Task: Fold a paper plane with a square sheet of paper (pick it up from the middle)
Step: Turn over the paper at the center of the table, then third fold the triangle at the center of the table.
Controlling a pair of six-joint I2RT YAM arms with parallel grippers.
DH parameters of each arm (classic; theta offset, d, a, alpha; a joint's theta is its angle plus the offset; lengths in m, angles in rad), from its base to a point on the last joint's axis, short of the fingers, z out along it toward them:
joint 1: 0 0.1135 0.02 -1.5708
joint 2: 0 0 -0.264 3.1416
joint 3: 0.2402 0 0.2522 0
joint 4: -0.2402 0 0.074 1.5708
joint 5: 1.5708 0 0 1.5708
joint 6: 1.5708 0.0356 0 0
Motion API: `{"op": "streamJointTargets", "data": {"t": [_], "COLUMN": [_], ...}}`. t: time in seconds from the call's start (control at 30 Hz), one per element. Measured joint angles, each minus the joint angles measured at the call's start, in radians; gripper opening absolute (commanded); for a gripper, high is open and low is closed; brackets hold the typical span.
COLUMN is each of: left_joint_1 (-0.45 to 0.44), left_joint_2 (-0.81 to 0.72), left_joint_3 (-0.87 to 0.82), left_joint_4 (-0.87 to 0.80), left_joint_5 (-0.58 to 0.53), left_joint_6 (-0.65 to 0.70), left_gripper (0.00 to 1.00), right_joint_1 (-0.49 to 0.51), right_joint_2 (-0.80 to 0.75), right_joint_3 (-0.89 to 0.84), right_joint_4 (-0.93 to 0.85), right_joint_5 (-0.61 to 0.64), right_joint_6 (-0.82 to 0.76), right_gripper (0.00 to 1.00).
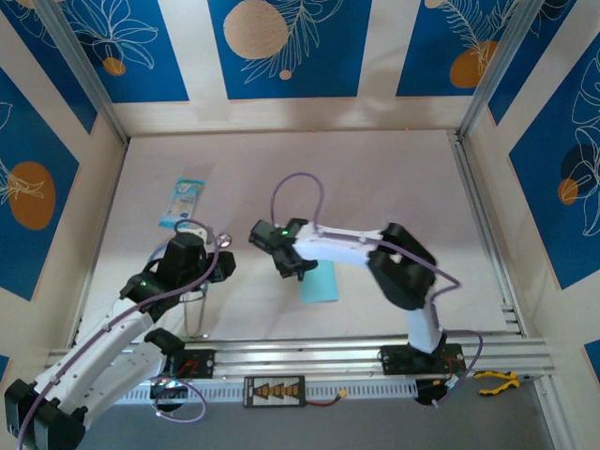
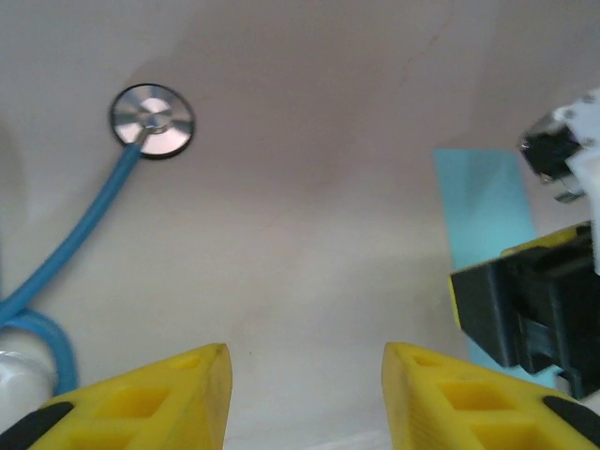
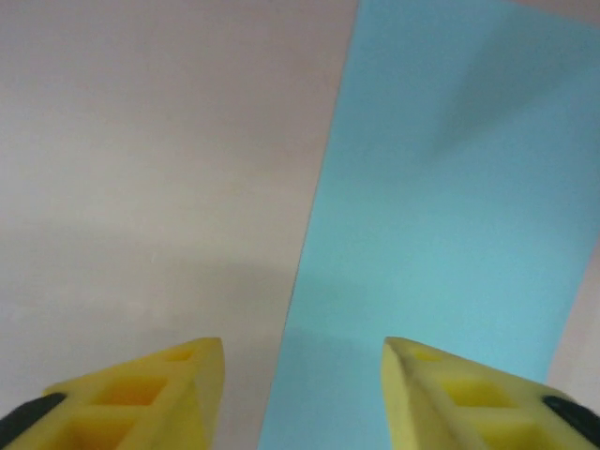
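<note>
While the right gripper (image 3: 302, 352) hangs empty with its fingers apart, the blue paper (image 3: 441, 234) lies flat just under and ahead of its right finger. The next crease probably needs square, even pressure. The left gripper (image 2: 305, 356) is also spread and empty, with the paper to its right.

the sheet of paper (image 3: 441, 234) is plain light blue, on a pale off-white table (image 3: 141, 141). the left hand (image 2: 305, 384) and right hand (image 3: 305, 384) are yellow. the stethoscope (image 2: 152, 120) has a blue tube and silver disc. the wall panels (image 1: 281, 47) are blue with white leaf outlines and orange circles.
</note>
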Motion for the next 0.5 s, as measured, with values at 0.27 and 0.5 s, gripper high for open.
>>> {"op": "streamJointTargets", "data": {"t": [0.27,0.5], "left_joint_1": [-0.01,-0.056], "left_joint_2": [0.225,0.508], "left_joint_3": [-0.053,-0.038], "left_joint_4": [0.285,0.507], "left_joint_5": [0.22,0.357], "left_joint_6": [-0.11,-0.18], "left_gripper": [0.44,0.44], "right_joint_1": [-0.436,-0.573], "right_joint_2": [-0.469,-0.391], "right_joint_3": [-0.571,-0.687], "right_joint_4": [0.541,0.713], "right_joint_5": [-0.494,-0.785], "right_joint_6": [0.048,0.086], "right_gripper": [0.22,0.06]}}
